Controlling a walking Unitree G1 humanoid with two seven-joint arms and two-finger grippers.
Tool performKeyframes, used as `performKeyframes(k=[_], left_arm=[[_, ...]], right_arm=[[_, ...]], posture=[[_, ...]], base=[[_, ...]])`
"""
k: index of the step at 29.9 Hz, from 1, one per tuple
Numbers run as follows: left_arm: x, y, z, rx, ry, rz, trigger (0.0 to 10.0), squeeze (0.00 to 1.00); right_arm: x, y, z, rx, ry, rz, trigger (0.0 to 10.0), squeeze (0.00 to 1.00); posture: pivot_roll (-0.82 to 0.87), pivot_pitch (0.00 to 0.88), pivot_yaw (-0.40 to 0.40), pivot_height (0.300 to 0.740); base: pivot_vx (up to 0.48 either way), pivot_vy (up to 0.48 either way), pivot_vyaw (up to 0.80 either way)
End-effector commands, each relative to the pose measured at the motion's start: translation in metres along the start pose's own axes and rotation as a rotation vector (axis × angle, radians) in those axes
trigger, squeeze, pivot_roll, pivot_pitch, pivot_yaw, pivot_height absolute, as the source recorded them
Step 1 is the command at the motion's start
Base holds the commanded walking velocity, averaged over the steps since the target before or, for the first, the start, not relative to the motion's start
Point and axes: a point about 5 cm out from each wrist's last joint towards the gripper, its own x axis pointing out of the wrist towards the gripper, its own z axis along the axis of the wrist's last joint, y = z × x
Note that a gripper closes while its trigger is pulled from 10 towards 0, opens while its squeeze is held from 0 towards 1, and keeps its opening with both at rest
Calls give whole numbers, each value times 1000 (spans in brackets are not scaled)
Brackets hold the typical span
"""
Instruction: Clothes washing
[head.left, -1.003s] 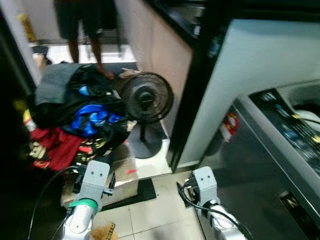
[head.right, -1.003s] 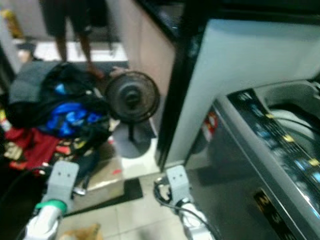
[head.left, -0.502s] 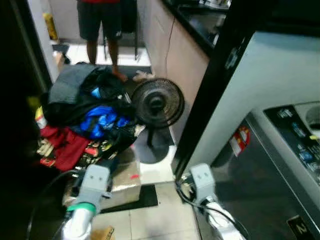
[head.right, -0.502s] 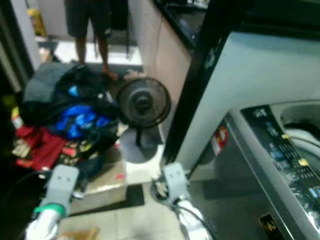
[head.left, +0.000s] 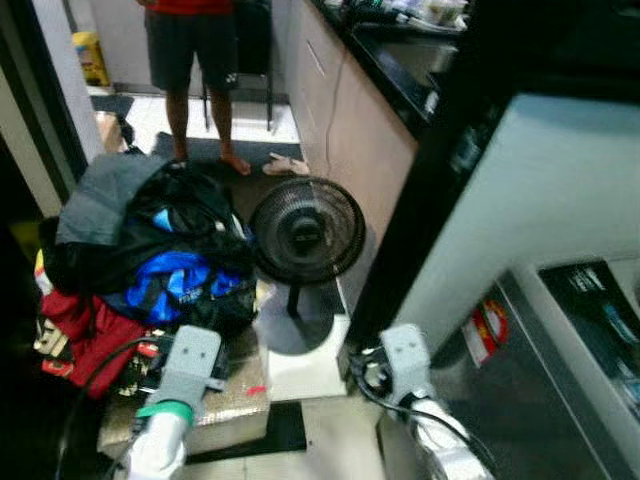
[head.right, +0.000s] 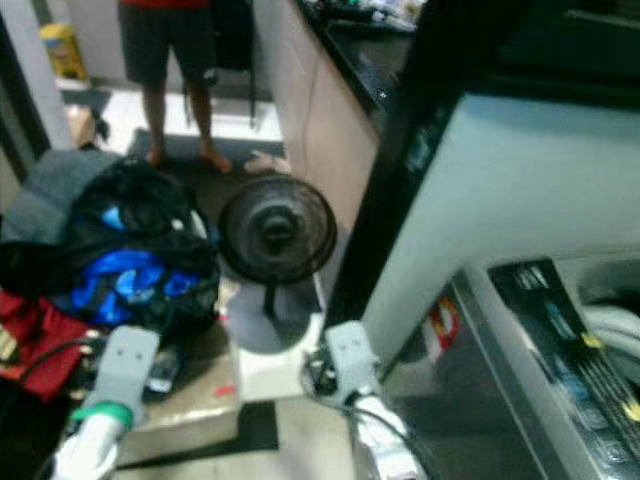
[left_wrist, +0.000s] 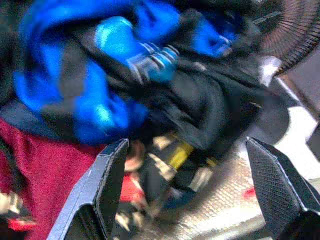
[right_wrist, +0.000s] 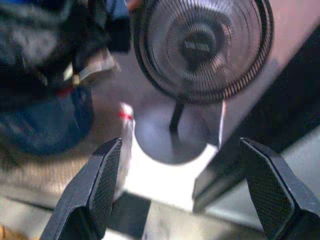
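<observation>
A heap of clothes (head.left: 150, 255), black, blue, grey and red, lies on a box at my left. The grey washing machine (head.right: 560, 350) stands at my lower right, its control panel (head.right: 575, 335) facing up. My left arm (head.left: 188, 368) is held low in front of the heap. In the left wrist view the left gripper (left_wrist: 186, 145) is open, a short way off the blue and black garments (left_wrist: 100, 85) and red cloth (left_wrist: 35, 165). My right arm (head.left: 403, 362) is beside the machine. The right gripper (right_wrist: 181, 142) is open and faces the fan (right_wrist: 200, 47).
A black standing fan (head.left: 305, 232) stands on the floor between the heap and a tall dark cabinet edge (head.left: 420, 230). A person's bare legs (head.left: 195, 110) stand at the far end of the passage. A kitchen counter (head.left: 370, 60) runs along the right. A flat cardboard box (head.left: 235, 385) lies under the heap.
The whole picture has shifted: the washing machine has slid toward the right edge, and the heap and fan sit lower. Both arms have moved, grippers still open.
</observation>
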Motion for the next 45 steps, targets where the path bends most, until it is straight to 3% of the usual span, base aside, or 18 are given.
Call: performKeyframes(k=[1, 16, 22, 28, 30, 33, 39, 45], left_arm=[[-3, -7, -3, -7, 8, -18, 10000, 0], [-1, -5, 2, -3, -15, -11, 10000, 0], [0, -2, 5, -10, -25, 1, 10000, 0], [7, 11, 28, -52, -115, 8, 10000, 0], [10, 16, 42, -67, -170, -19, 10000, 0], [12, 17, 55, -75, -220, -56, 10000, 0], [14, 13, 85, -84, -314, -87, 10000, 0], [14, 8, 101, -82, -362, -97, 10000, 0]], right_arm=[[-5, -9, -6, -3, 20, -35, 10000, 0], [9, -11, 23, 32, -99, -47, 10000, 0], [14, -7, 39, 56, -170, -21, 10000, 0], [23, -6, 78, 66, -320, -4, 10000, 0], [26, -8, 97, 68, -389, -1, 10000, 0], [27, -11, 111, 73, -433, -2, 10000, 0], [26, -17, 129, 79, -493, -7, 10000, 0], [24, -18, 135, 90, -510, -8, 10000, 0]], posture=[[145, 46, -68, 740], [148, 50, -66, 740], [149, 50, -67, 740], [145, 53, -69, 740], [143, 53, -70, 740], [141, 53, -73, 740], [140, 54, -73, 740], [138, 57, -71, 740]], base=[[368, 0, 788], [361, 0, 729], [331, 0, 0], [0, 0, 0], [0, 0, 0], [0, 0, 0], [0, 0, 0], [0, 0, 0]])
